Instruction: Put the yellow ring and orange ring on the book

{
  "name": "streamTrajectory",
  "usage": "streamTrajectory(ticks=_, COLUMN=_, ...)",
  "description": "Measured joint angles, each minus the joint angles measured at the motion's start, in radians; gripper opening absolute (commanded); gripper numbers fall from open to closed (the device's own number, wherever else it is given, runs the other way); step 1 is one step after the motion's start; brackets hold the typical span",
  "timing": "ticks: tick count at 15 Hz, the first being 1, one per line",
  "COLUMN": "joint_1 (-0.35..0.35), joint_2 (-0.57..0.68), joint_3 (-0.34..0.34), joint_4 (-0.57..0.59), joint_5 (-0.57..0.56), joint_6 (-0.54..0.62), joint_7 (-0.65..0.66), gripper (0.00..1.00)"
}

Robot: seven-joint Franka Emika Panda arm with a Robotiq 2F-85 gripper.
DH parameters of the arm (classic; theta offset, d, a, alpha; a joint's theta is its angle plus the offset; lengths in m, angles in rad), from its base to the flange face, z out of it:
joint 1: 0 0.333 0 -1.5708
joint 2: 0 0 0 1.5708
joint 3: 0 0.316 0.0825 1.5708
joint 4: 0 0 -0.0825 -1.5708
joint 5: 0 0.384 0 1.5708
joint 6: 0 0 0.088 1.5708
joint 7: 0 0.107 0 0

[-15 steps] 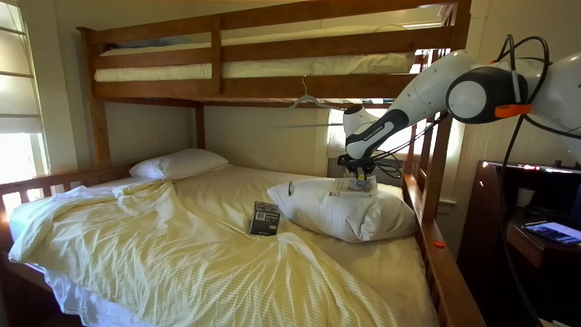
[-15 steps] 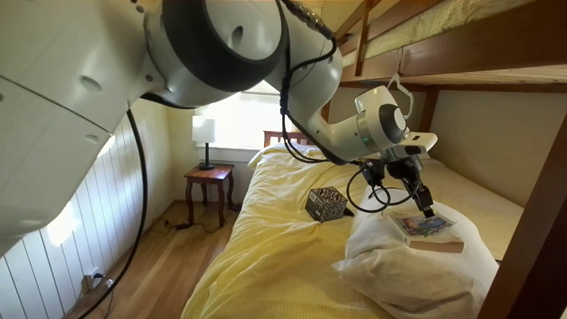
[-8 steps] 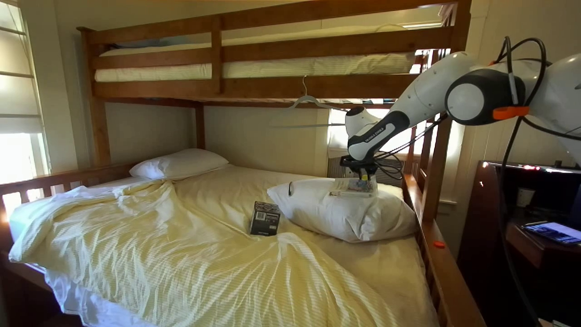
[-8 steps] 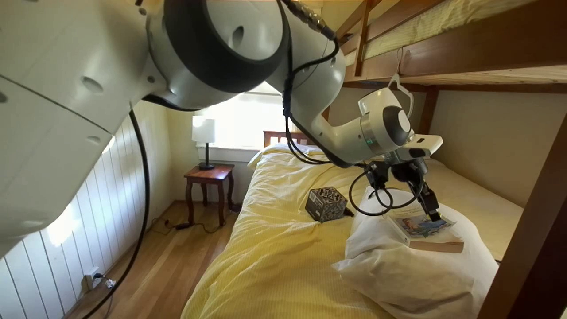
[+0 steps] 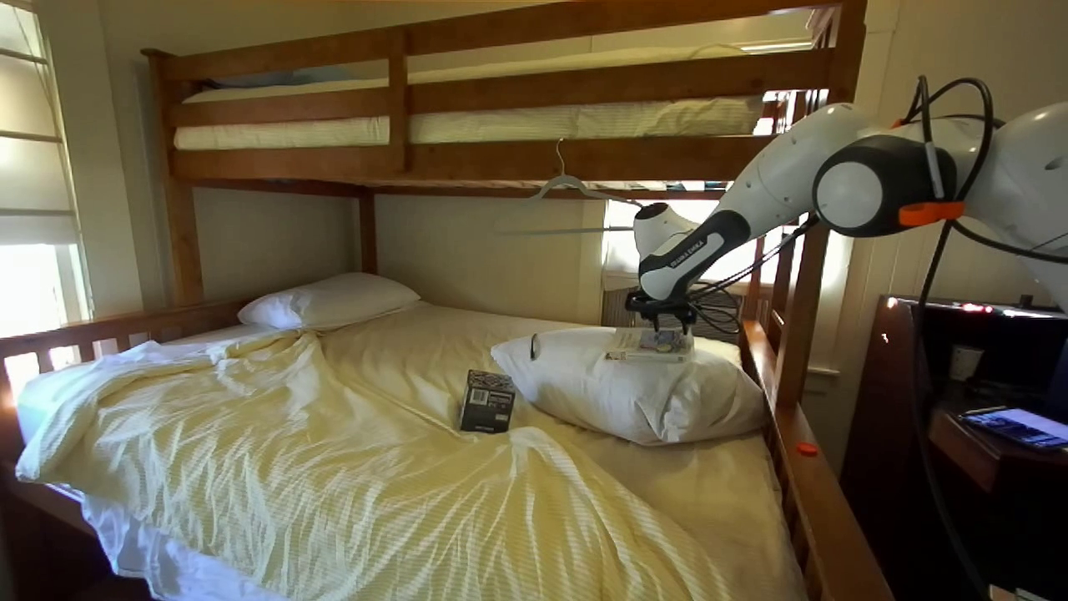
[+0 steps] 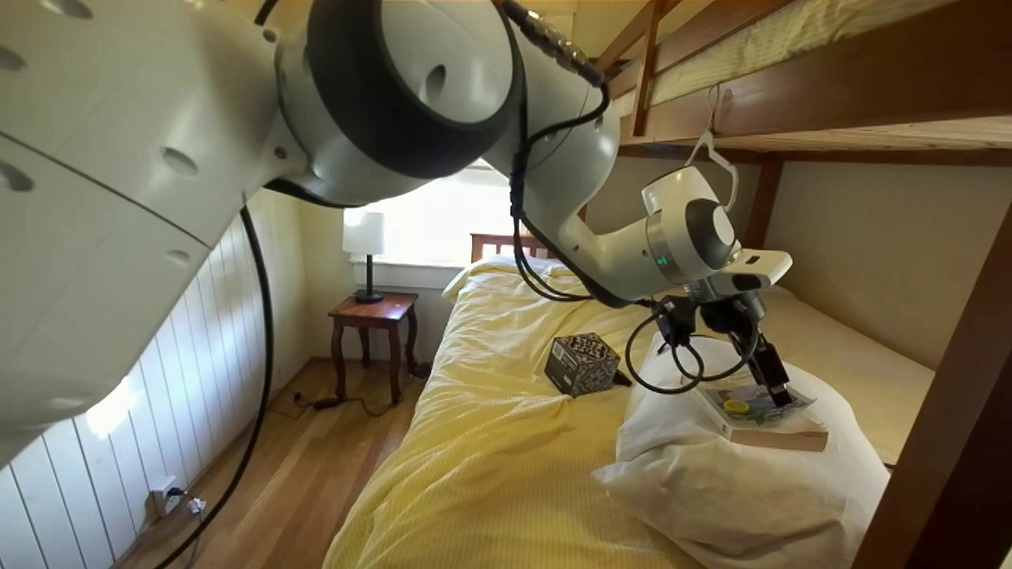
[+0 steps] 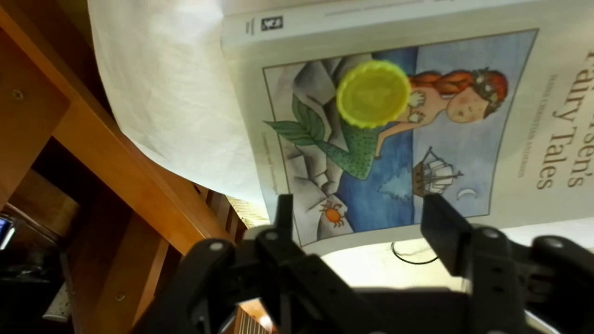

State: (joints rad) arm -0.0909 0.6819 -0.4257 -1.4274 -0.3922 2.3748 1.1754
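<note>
The yellow ring lies flat on the illustrated cover of the book, over the mermaid picture. It shows on the book in an exterior view as well. My gripper is open just above the cover, its black fingers wide apart with nothing between them. In the wrist view the ring sits beyond the fingertips, clear of both. An orange ring rests on the wooden bed rail in an exterior view, away from the gripper.
A white pillow supports the book. A dark patterned box stands on the bed beside it. The bed rail and a bunk post border the pillow. A hanger hangs near the arm.
The gripper's fingers, close together with the yellow ring at their tips before, have spread. The ring now lies free on the book. The arm has shifted slightly.
</note>
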Motion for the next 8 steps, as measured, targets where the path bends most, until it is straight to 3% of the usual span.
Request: streamTrajectory(ticks=8, joint_1=0.0, joint_2=-0.027, joint_3=0.019, joint_4=0.018, joint_5=0.004, joint_6=0.013, joint_7=-0.074, gripper=1.0)
